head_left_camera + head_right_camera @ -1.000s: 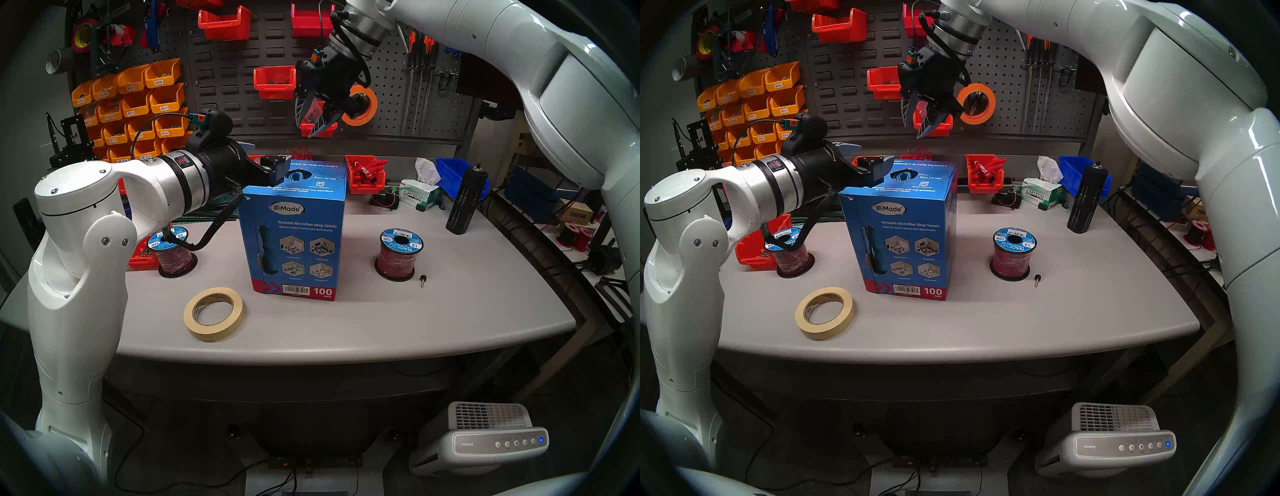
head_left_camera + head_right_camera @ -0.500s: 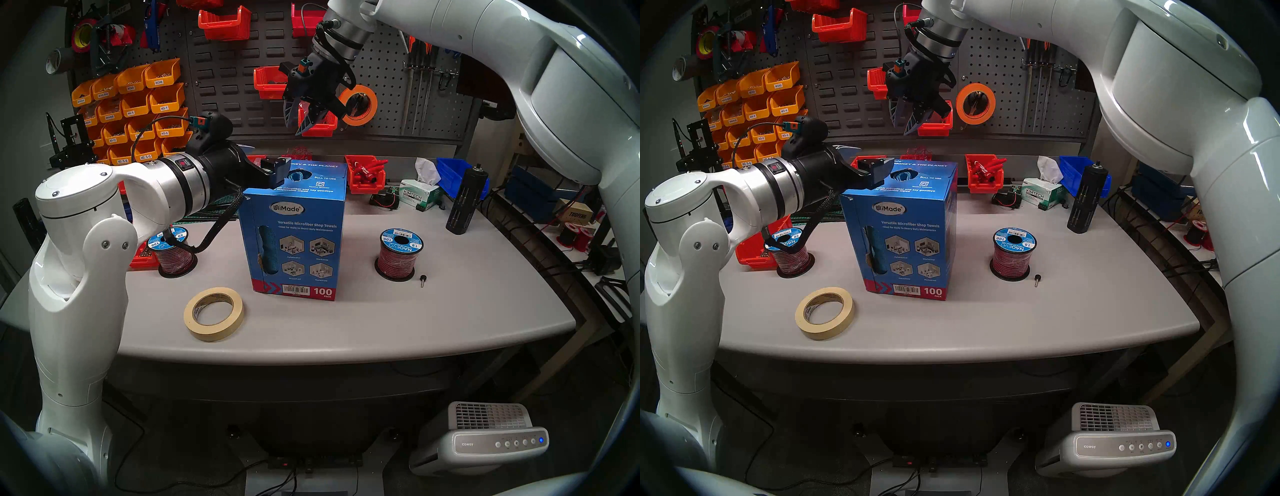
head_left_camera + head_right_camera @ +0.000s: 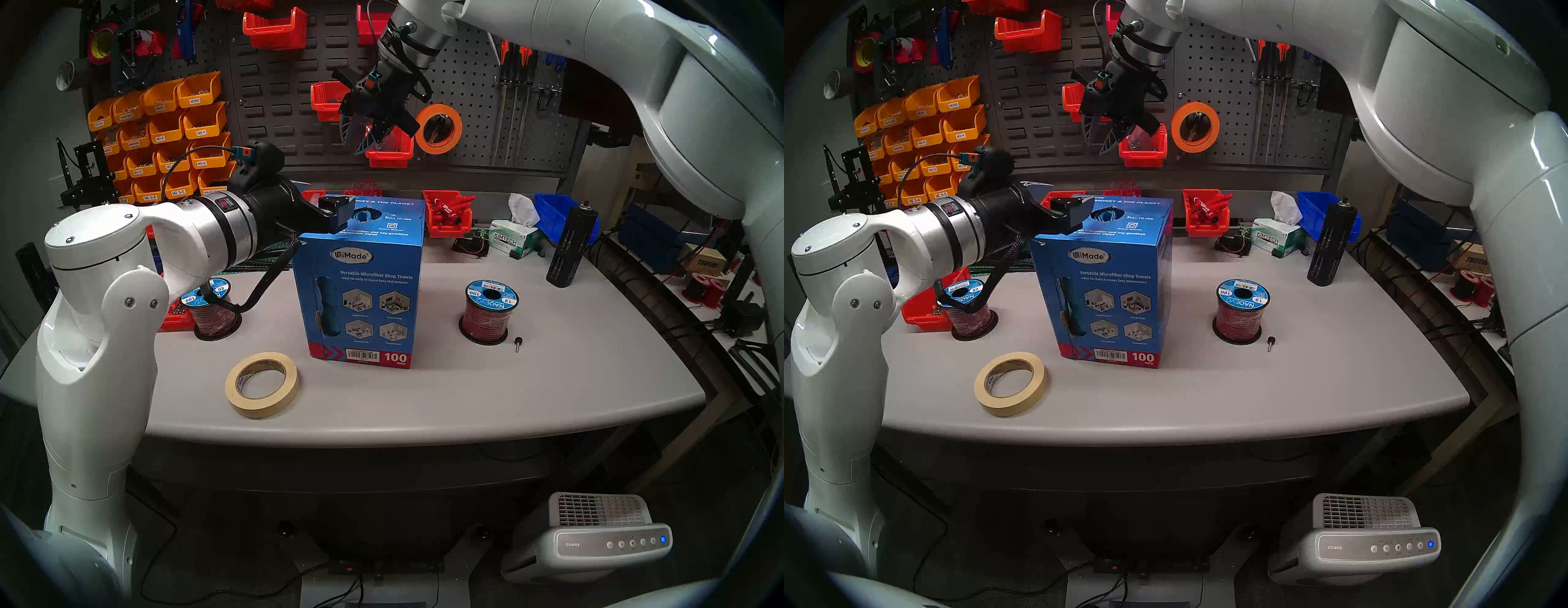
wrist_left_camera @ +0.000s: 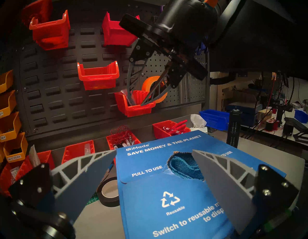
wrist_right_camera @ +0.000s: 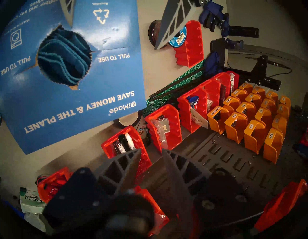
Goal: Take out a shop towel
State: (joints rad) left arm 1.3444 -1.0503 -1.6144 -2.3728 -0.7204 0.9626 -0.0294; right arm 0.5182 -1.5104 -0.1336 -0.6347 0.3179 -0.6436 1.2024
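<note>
The blue carton point(image 3: 360, 297) point(image 3: 1110, 297) stands upright mid-table. The shop towel point(image 4: 183, 166) point(image 5: 63, 58) shows as folded blue cloth inside the round hole in the carton's top point(image 3: 365, 215); more blue cloth fills a side slot point(image 3: 329, 305). My left gripper point(image 3: 335, 206) point(image 4: 153, 151) is open wide at the carton's top left edge. One finger point(image 4: 216, 180) lies over the top beside the hole, the other point(image 4: 86, 170) off the carton's side; contact cannot be told. My right gripper point(image 3: 355, 147) point(image 5: 151, 150) hangs high above the carton, fingertips pointing down, narrowly open and empty.
A masking tape roll point(image 3: 261, 384) lies front left of the carton. Red wire spools point(image 3: 490, 312) point(image 3: 212, 312) flank it. A Kimtech tissue carton point(image 3: 513, 242), a black cylinder point(image 3: 570, 246) and red bins point(image 3: 447, 212) line the back. The pegboard holds an orange tape ring point(image 3: 439, 127).
My right gripper has swung left and slightly up above the carton, turning its wrist, with its fingertips a little farther apart. The left arm and the carton have hardly moved.
</note>
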